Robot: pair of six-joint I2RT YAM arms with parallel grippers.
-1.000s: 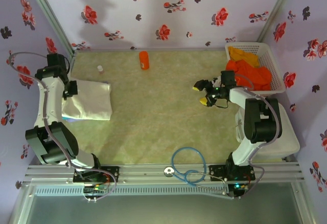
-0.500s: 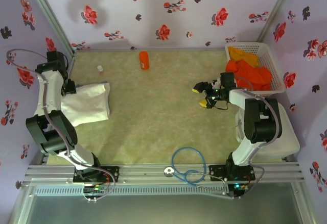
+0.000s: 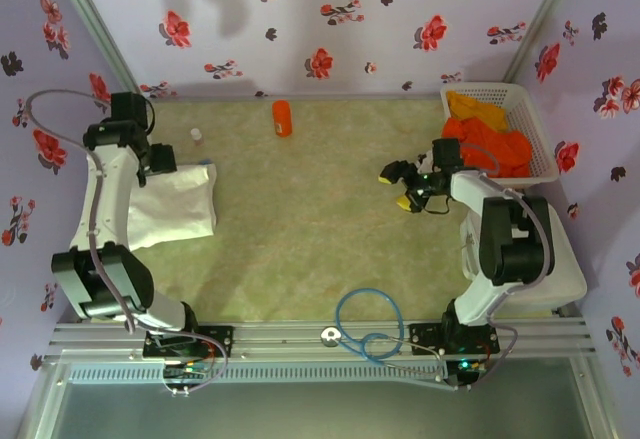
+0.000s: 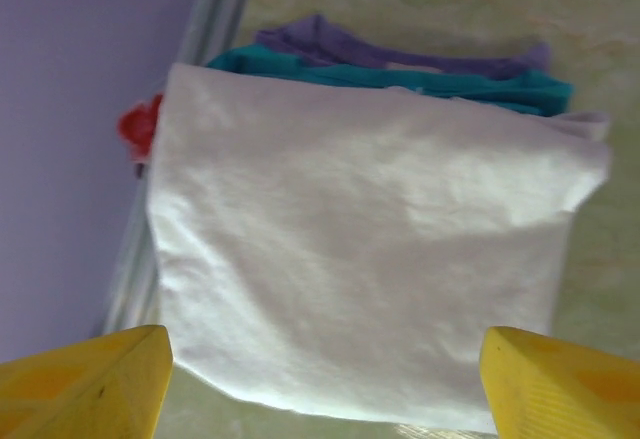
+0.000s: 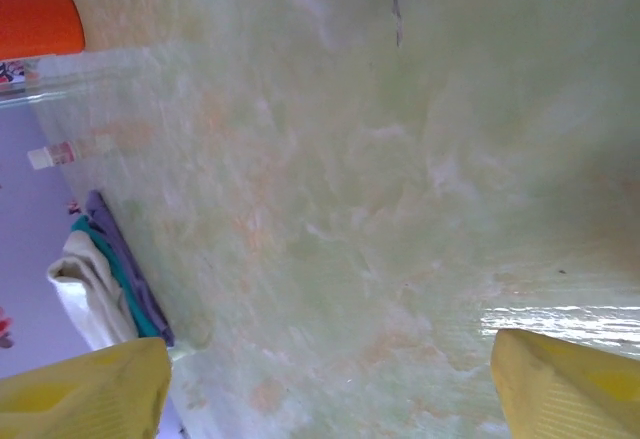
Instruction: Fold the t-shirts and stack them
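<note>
The white t-shirt lies folded at 9 o'clock, topping the stack. At 3, my right claw hangs open, empty. My left claw, spread and empty, has just pulled back toward 10, so I judge the orange t-shirts at 2 come next.

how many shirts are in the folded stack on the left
3: white t-shirt on top, teal t-shirt under it, purple t-shirt lowest; more may be hidden beneath.

The white t-shirt is seen as soft matt cloth, faintly creased; the desk under it is shown smooth, mottled and slightly glossy.
</note>
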